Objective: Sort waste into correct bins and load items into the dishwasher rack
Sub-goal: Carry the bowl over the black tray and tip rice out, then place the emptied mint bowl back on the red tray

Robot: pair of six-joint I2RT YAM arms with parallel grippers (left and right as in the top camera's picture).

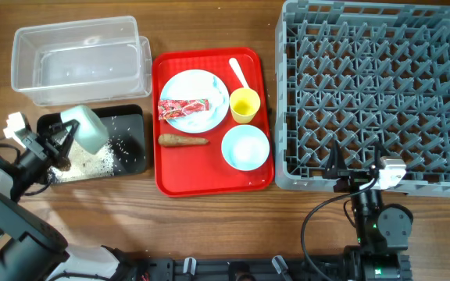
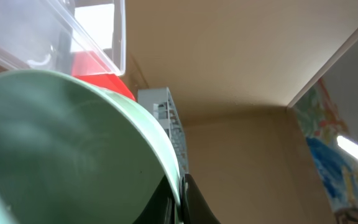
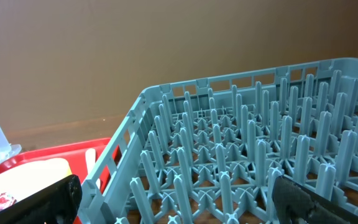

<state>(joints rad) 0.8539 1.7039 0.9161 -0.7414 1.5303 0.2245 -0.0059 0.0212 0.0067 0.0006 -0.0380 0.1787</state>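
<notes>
Two bowls (image 1: 87, 127) (image 1: 245, 147), one plate (image 1: 203, 84), one cup (image 1: 244, 105), one spoon (image 1: 238, 72), one wrapper (image 1: 183, 108), two bins (image 1: 76, 66) (image 1: 129, 127), one rack (image 1: 373, 94)

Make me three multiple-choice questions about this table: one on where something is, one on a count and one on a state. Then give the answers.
1. Where is the red wrapper?
A) lying across the white plate
B) beneath the plate
C) leaning upright against the plate

2. How many bowls stand on the red tray?
A) none
B) one
C) three

3. What is the left gripper doing?
A) hanging open and empty
B) shut on the mint bowl, which is tipped over the black tray
C) open around the bowl without touching it

Answers:
1 A, the wrapper rests on the plate's top face.
2 B, only the pale blue bowl sits there.
3 B, it pinches the bowl's rim, and rice grains lie scattered in the tray beneath.
</notes>
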